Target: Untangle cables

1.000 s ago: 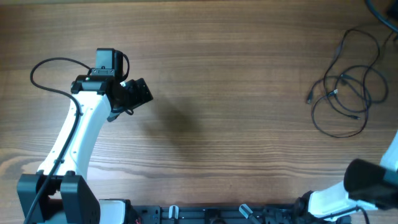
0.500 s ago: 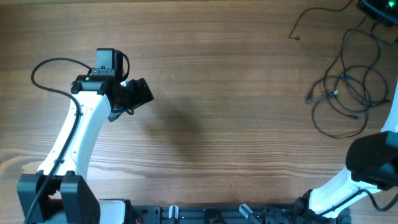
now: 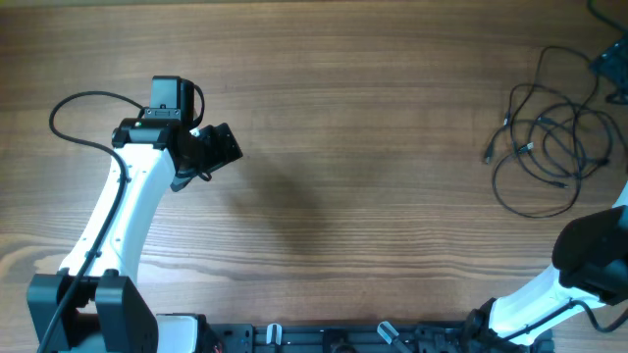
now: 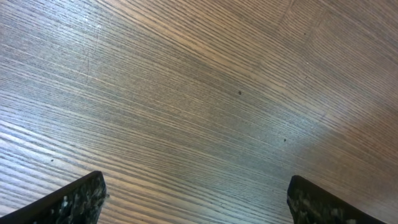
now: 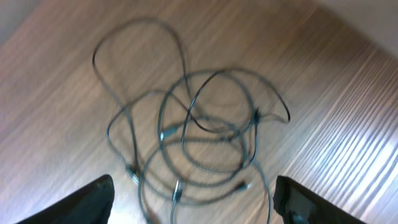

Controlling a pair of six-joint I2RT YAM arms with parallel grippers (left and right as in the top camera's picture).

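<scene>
The table (image 3: 373,118) is a wood-grain surface of fine parallel lines, matte, with a soft sheen in the left wrist view. The cables (image 3: 543,125) lie on the table near its right edge: thin, black, flexible cords in several overlapping loose loops, flat on the wood, with small plug ends showing as short, paler, stubby tips. In the right wrist view the cables (image 5: 186,118) are blurred, and the loops cross each other at many places. The right gripper (image 5: 194,190) hangs above the table directly over this bundle, its two dark, rough-textured fingers (image 5: 99,196) set wide apart and touching nothing. The left gripper (image 4: 199,199) is over the left half of the table, well apart from the cables. Its speckled black fingers (image 4: 78,199) are also spread wide over bare wood. The left arm (image 3: 123,221) has a smooth white shell with black joints, and a thicker black wire (image 3: 74,101) arcs out beside it.
</scene>
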